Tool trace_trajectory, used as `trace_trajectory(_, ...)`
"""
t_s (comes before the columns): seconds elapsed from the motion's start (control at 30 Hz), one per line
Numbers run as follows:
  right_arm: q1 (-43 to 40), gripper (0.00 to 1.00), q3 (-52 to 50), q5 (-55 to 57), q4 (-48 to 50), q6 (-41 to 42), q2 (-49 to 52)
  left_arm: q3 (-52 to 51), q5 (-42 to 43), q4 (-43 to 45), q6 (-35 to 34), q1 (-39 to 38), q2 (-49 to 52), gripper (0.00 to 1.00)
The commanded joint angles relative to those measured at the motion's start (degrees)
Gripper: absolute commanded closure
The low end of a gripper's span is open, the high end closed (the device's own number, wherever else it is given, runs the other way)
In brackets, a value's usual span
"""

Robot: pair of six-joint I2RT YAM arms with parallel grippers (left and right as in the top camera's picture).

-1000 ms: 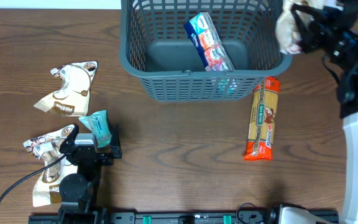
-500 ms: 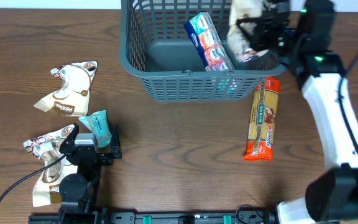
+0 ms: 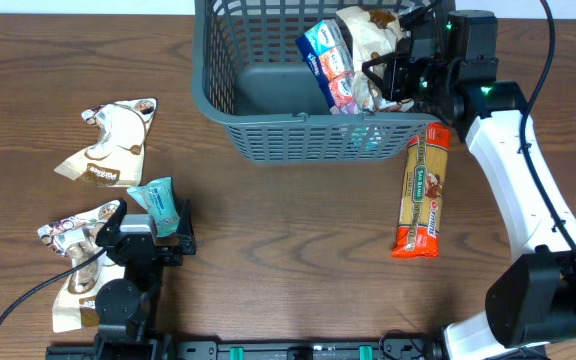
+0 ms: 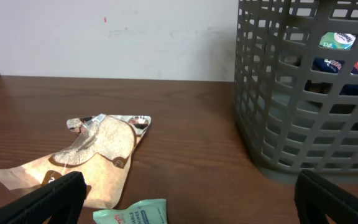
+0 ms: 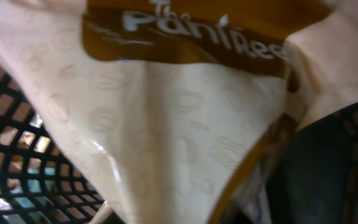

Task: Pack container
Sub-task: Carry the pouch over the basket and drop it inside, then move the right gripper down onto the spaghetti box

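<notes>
L claw (image 3: 151, 218) wide open, low; R arm (image 3: 513, 170) reaching fwd, R claw (image 3: 383, 72) unclear.

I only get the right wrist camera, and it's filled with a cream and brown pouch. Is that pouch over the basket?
Observer: Yes. From overhead, the pouch is inside the rim of the container, at its right end beside a blue packet.
Operator: Anything on the table near that arm?
Observer: A pasta packet lies on the table just outside the container's front right corner.
Operator: And the left arm?
Observer: The left pincer is open and empty, next to a teal packet.
</notes>
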Motion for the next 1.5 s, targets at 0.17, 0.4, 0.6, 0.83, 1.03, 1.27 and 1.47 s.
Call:
trace_trajectory(0.17, 0.37, 0.01, 0.96, 1.16, 0.46, -2.47, 0.35, -1.27, -0.50, -2.08, -0.09, -0.22, -0.39, 0.01)
trace_trajectory(0.4, 0.22, 0.01, 6.45, 1.03, -0.09, -2.49, 0.33, -1.27, -0.50, -2.08, -0.09, -0.22, -0.39, 0.01)
trace_trajectory(0.6, -2.03, 0.01, 25.27, 13.25, -9.94, -3.02, 0.33, -1.27, -0.50, -2.08, -0.11, -0.22, -0.39, 0.01)
trace_trajectory(0.83, -6.38, 0.01, 42.88, 34.82, -28.98, -4.31, 0.13, -1.27, -0.50, -2.08, -0.09, -0.22, -0.39, 0.02)
trace_trajectory(1.03, -9.84, 0.01, 45.77, 45.66, -42.53, 0.00, -2.67, -1.27, -0.50, -2.08, -0.09, -0.22, -0.39, 0.01)
trace_trajectory(1.27, -11.04, 0.01, 45.75, 45.75, -56.39, 5.79, -5.90, -1.27, -0.50, -2.08, -0.11, -0.24, -0.39, 0.01)
trace_trajectory(1.47, -11.04, 0.01, 45.64, 45.68, -66.55, 10.84, -6.75, -1.27, -0.50, -2.08, -0.09, -0.22, -0.39, 0.01)
